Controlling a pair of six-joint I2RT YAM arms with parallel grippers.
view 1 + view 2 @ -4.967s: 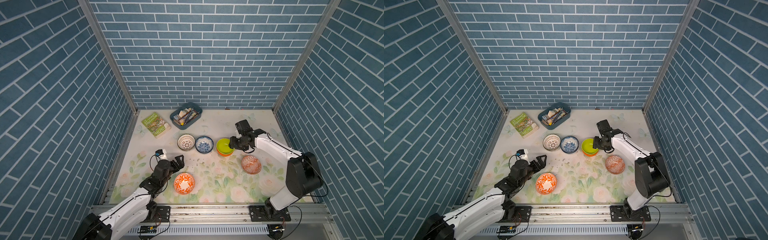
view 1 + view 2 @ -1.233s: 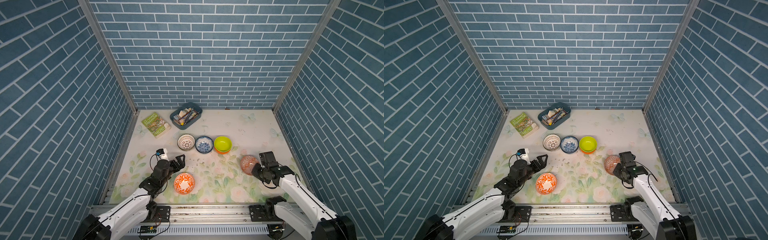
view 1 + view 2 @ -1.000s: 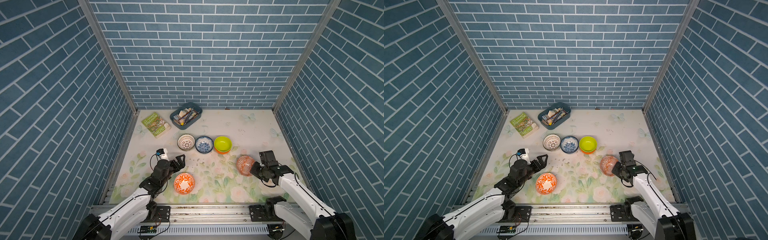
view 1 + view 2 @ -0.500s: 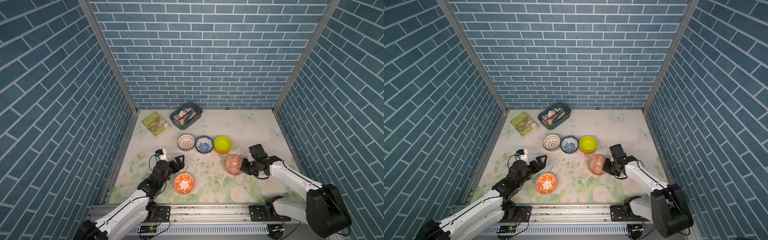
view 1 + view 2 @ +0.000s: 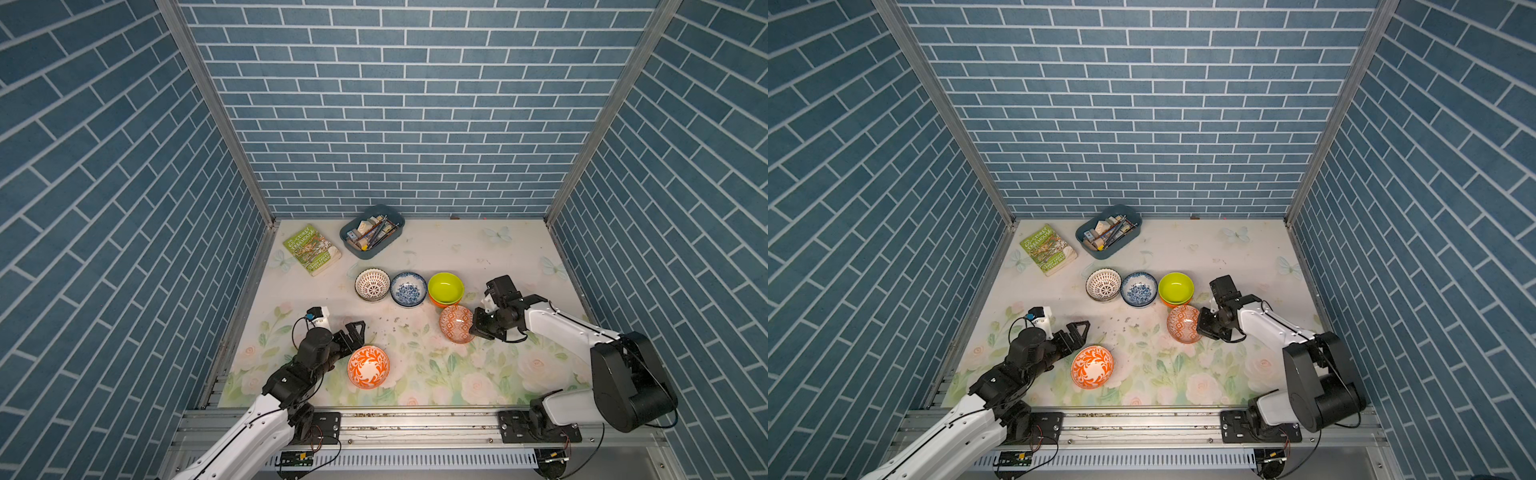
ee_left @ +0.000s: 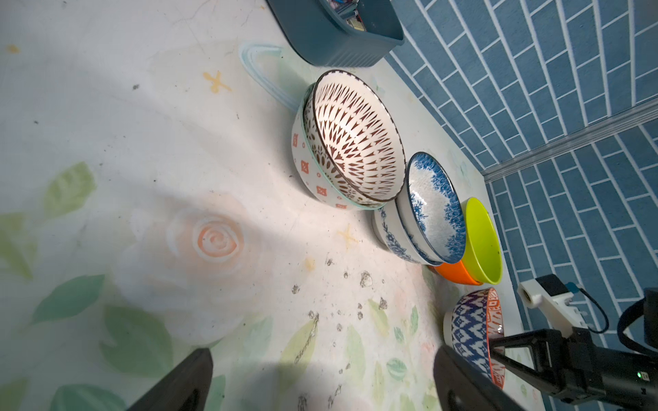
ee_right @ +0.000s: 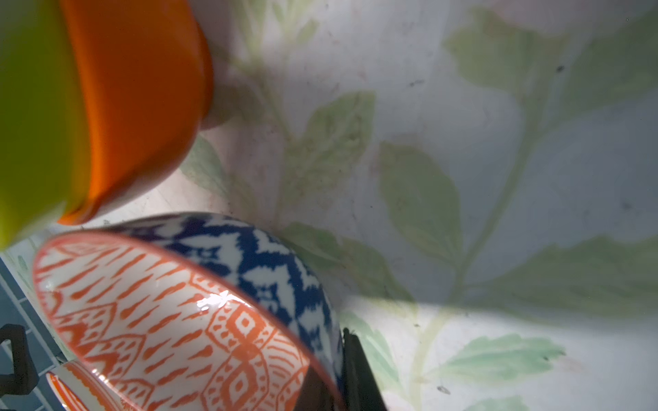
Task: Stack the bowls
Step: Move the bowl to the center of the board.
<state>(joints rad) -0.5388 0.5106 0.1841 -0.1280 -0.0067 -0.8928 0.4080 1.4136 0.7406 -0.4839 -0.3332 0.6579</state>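
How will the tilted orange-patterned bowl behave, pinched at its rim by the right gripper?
The orange-patterned bowl shows a glint, so its glaze is probably slippery. Pinched at one rim spot by the right gripper, it may swing. It looks rigid ceramic, likely chipping if dropped.

The blue-backed bowl (image 7: pixel 220 302) is throwing back a sharp white glint, its glaze looking glossy and smooth; the lime-green bowl (image 6: pixel 480 242) and the orange bowl (image 7: pixel 142 89) are both showing a plain, even, satin sheen; the lattice bowl (image 6: pixel 352 138) is gleaming like glazed ceramic; the tabletop (image 5: pixel 457 374) is lying matt under a printed floral covering, gritty with dark specks; the tray (image 6: pixel 331 39) is looking like matt ribbed plastic; the front rail (image 5: pixel 415 424) is shining as brushed metal; the right arm (image 5: pixel 557 328) is wearing a smooth white plastic-looking shell.
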